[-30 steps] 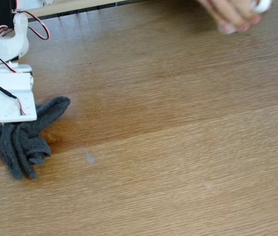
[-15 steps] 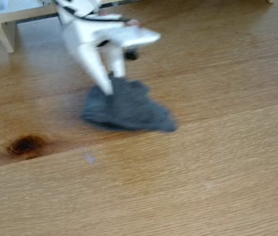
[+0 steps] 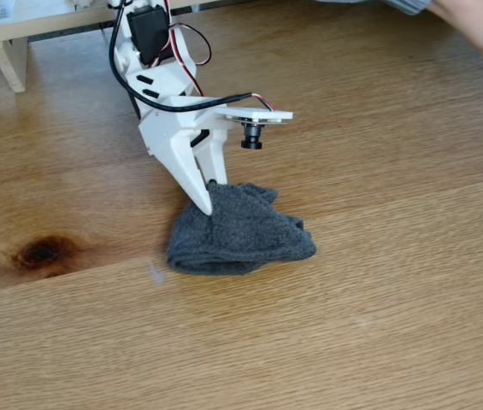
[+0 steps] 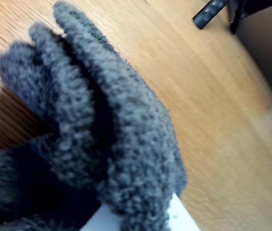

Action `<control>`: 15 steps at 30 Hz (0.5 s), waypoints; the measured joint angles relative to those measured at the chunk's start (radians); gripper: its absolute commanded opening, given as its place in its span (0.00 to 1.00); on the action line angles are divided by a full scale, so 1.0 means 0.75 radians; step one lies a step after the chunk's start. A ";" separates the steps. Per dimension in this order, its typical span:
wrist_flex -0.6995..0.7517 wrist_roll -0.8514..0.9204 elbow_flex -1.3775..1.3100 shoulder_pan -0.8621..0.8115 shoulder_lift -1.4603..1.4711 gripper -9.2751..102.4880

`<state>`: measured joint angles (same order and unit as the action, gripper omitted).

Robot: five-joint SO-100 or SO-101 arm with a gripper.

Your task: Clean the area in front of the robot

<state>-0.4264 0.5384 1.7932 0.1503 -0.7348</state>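
The robot point(image 3: 168, 102), a white arm with black and red wires, leans down from the top left of the fixed view. Its pointed gripper point(image 3: 209, 195) is shut on the upper-left edge of a grey fuzzy cloth point(image 3: 241, 232) that lies bunched on the light-brown wooden tabletop point(image 3: 378, 282), the area in front of the arm. Up close in the wrist view, the cloth point(image 4: 111, 144) hangs in thick folds over a white jaw tip point(image 4: 184, 220), with the tabletop point(image 4: 213, 120) behind it.
A dark knot point(image 3: 44, 253) marks the wood left of the cloth, and a small pale speck point(image 3: 156, 273) lies near the plank seam. A white frame point(image 3: 10, 53) stands at the top left. A person's hand point(image 3: 480, 26) reaches in at the top right.
The gripper has dragged the cloth from the far left, over the knot, rightward to the middle of the table. The knot is now uncovered. The hand stays at the top right edge.
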 measured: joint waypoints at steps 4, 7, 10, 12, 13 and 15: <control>0.057 0.092 -0.053 -0.074 0.029 0.08; 0.157 0.115 -0.125 -0.155 0.029 0.08; 0.260 0.135 -0.196 -0.264 0.029 0.08; 0.307 0.162 -0.233 -0.340 0.029 0.08; 0.327 0.178 -0.250 -0.378 0.029 0.08; 0.358 0.217 -0.272 -0.450 0.031 0.08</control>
<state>-0.1580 0.7010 1.5892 -0.1871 -0.7118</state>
